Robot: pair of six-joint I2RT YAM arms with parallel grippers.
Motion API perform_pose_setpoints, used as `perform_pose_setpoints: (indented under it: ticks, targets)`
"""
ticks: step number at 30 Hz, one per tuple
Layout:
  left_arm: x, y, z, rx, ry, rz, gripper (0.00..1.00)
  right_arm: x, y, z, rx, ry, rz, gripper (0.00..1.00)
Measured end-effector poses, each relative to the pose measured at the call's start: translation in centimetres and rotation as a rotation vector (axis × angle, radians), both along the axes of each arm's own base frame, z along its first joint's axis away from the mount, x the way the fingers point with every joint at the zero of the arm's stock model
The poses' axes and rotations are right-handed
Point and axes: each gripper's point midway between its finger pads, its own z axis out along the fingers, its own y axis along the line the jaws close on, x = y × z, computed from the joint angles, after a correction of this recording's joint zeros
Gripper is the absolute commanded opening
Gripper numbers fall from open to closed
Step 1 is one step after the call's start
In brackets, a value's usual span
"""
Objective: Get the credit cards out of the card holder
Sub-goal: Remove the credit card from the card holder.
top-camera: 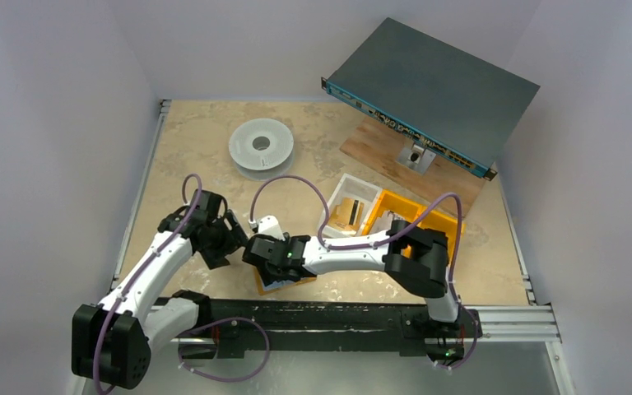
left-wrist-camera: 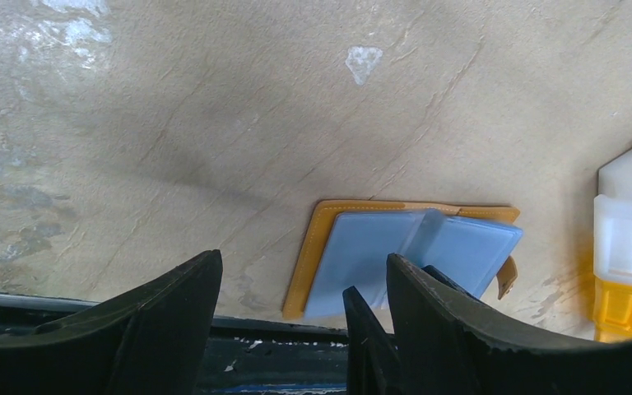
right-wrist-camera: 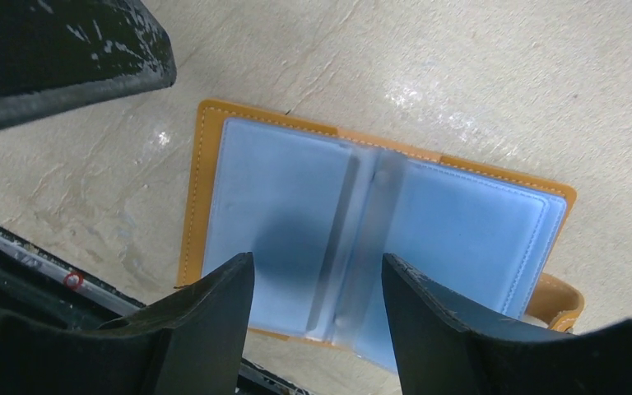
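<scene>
At the right gripper (right-wrist-camera: 317,271): two black fingers set apart, closed on nothing, poised just above the one card holder (right-wrist-camera: 280,189). At the left gripper (left-wrist-camera: 303,263): two fingers spread wide, likewise empty, beside that holder. Lies flat and opened on the table (top-camera: 206,164), near the front edge: one mustard-orange cover, two pale blue sleeve pages facing up, one strap tab at the side. Cannot tell whether cards sit inside. Farther right, one white bin (top-camera: 360,183) against one orange bin (top-camera: 420,206); beyond, one white spool (top-camera: 261,146) and one grey box (top-camera: 432,90) on one wooden board (top-camera: 378,156).
</scene>
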Motion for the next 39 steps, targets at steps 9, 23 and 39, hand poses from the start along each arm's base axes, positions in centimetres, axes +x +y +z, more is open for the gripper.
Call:
perform_pose_setpoints:
  ticks: [9, 23, 39]
  targets:
    - [0.3, -0.3, -0.1, -0.018, -0.007, -0.011, 0.73, -0.2, 0.2, -0.6, -0.02, -0.011, -0.01, 0.57]
    - [0.3, -0.9, -0.4, -0.045, 0.0, -0.028, 0.73, -0.9, 1.0, -1.0, 0.02, 0.043, -0.018, 0.34]
    - [-0.6, -3.5, -1.2, -0.19, -0.001, -0.143, 0.61, 0.4, -0.7, -1.5, 0.357, 0.328, -0.09, 0.11]
